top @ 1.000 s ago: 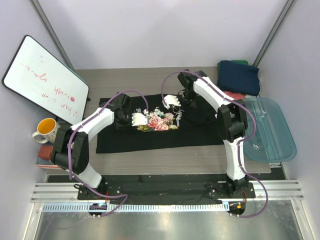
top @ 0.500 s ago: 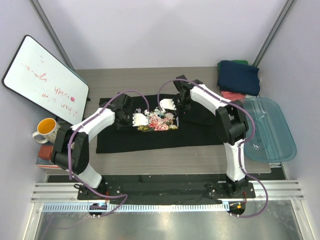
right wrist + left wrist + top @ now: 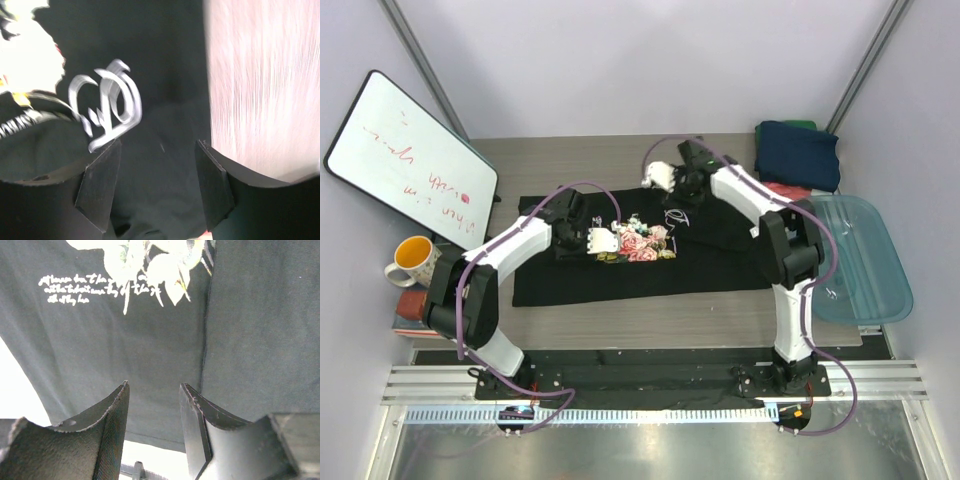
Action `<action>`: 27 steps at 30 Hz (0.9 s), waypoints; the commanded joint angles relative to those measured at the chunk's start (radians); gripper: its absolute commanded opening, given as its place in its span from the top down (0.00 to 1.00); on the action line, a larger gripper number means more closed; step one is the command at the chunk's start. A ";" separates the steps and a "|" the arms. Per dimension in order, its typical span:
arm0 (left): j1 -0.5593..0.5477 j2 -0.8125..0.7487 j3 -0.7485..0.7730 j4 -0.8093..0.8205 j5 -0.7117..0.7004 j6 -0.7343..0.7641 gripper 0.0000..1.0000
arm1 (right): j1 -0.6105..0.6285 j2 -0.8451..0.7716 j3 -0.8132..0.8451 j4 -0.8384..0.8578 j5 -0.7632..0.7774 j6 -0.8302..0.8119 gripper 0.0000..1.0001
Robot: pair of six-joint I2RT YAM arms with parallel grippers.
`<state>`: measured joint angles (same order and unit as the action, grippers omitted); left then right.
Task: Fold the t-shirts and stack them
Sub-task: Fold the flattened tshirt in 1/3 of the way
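Top view: the right fingers (image 3: pixel 660 177) have just let go and lifted to the far edge of the black t-shirt (image 3: pixel 620 275). They leave a flap with a white emblem (image 3: pixel 675 216) laid beside the shirt's rose print (image 3: pixel 640 245), so that fold looks placed. The left fingers (image 3: pixel 599 238) sit over the shirt's left part.

Left wrist: the fingers are half spread over the cloth, pinching nothing.

Right wrist: the fingers are spread and empty above the shirt's far edge, with bare table (image 3: pixel 260 90) beyond it for room.
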<state>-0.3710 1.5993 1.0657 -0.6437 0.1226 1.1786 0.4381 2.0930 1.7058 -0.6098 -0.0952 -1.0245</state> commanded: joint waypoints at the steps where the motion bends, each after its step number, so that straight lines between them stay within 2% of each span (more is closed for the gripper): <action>1: -0.003 -0.048 0.002 0.007 -0.011 0.000 0.54 | -0.191 -0.057 0.098 -0.177 -0.283 0.213 0.36; 2: -0.003 -0.055 -0.003 0.004 -0.011 0.009 0.54 | -0.222 -0.045 0.121 -0.311 -0.331 0.170 0.39; 4: -0.003 -0.058 -0.006 0.001 -0.006 0.012 0.55 | -0.307 0.016 0.155 -0.419 -0.423 0.167 0.40; 5: -0.003 -0.058 -0.003 -0.001 -0.003 0.016 0.54 | -0.341 0.039 0.193 -0.538 -0.448 0.126 0.42; 7: -0.005 -0.053 0.007 -0.008 -0.001 0.018 0.54 | -0.410 0.075 0.180 -0.567 -0.488 0.124 0.42; 11: -0.009 -0.038 0.051 -0.045 -0.011 0.026 0.54 | -0.467 0.104 0.124 -0.638 -0.523 0.023 0.42; 16: -0.020 -0.019 0.100 -0.085 -0.035 0.033 0.54 | -0.499 0.203 0.186 -0.749 -0.586 -0.064 0.43; 21: -0.037 -0.006 0.128 -0.129 -0.057 0.033 0.54 | -0.516 0.268 0.279 -0.749 -0.655 -0.052 0.43; 27: -0.043 0.007 0.154 -0.148 -0.072 0.029 0.54 | -0.529 0.297 0.344 -0.765 -0.664 -0.063 0.41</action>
<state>-0.4088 1.5959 1.1759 -0.7494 0.0700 1.1950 -0.0799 2.3867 1.9984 -1.3392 -0.7101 -1.0554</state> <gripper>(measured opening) 0.460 0.592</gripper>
